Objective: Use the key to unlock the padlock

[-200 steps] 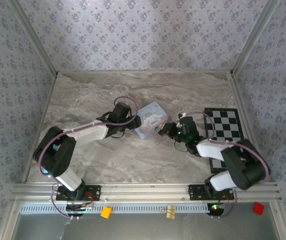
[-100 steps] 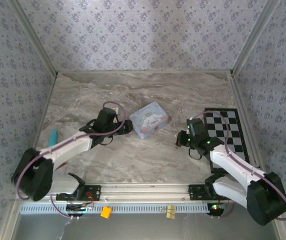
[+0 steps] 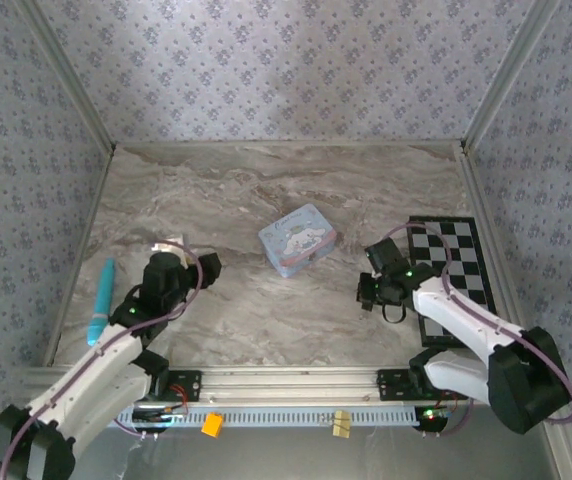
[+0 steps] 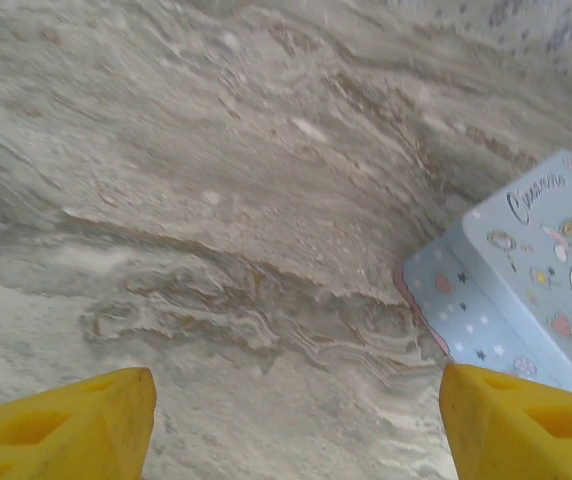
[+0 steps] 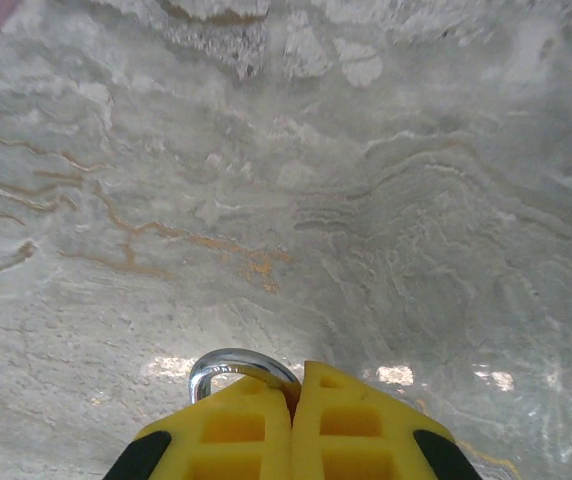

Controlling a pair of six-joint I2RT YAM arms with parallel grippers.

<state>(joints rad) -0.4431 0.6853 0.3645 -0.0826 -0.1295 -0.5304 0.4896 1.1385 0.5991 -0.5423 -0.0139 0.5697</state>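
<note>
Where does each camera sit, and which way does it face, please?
Top external: above and behind the bases, looking down on the table, the tin and both arms.
Left wrist: on the left arm, facing the table and tin past the left gripper, yellow fingers wide apart.
Right wrist: low over the table, the right gripper shut, the padlock shackle poking out above its fingers.
Shared: top and left wrist both show the tin.

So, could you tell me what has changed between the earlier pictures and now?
Both arms drew back from the light-blue rectangular tin toward the near edge: the left gripper, open and empty, leftward; the right gripper, shut on the padlock, its silvery shackle loop showing, rightward. The tin stayed about where it was.
</note>
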